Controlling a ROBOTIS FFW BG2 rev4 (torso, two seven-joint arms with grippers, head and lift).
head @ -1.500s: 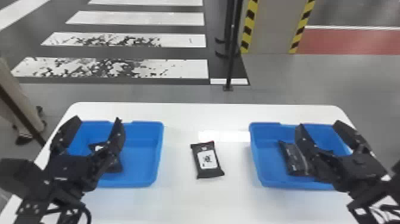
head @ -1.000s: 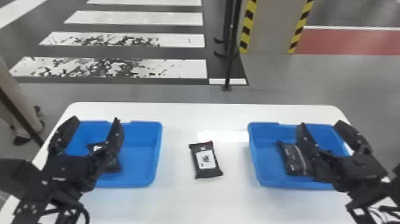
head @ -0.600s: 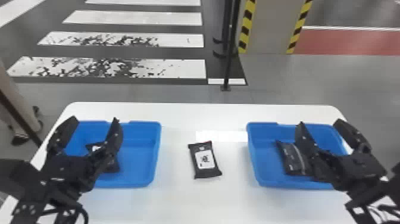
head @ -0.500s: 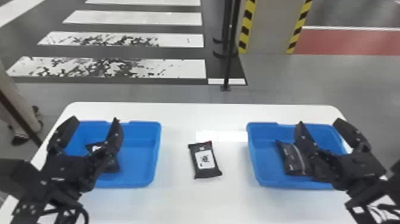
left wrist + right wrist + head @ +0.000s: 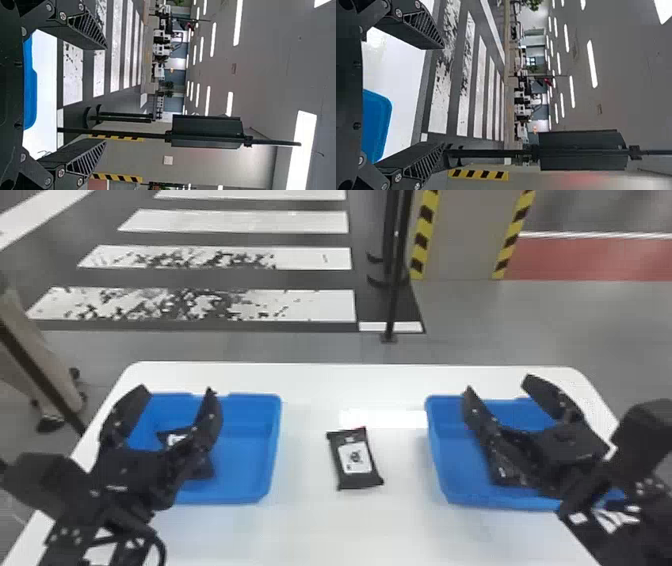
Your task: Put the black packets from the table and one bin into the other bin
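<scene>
The black packet (image 5: pixel 356 458) is lying between the left bin (image 5: pixel 274 445) at nine o'clock and the right bin (image 5: pixel 436 450) at three, looking light, soft and slippery; its long sides are probably offering the best mid-body pinch. The left tool (image 5: pixel 177 391) and right tool (image 5: pixel 498 385) are hanging spread, empty. The white tabletop (image 5: pixel 320 530) is gleaming; a hazard-striped pillar (image 5: pixel 465 235) is standing beyond, towards one o'clock.

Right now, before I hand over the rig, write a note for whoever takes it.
Left gripper: open, empty, over the left bin.
Right gripper: open, empty, over the right bin.
Packets: one on the table between the bins, at least one in each bin.
Done: cannot tell; which bin is the target isn't clear.
Left: table packet, plus whatever lies in the source bin.
</scene>
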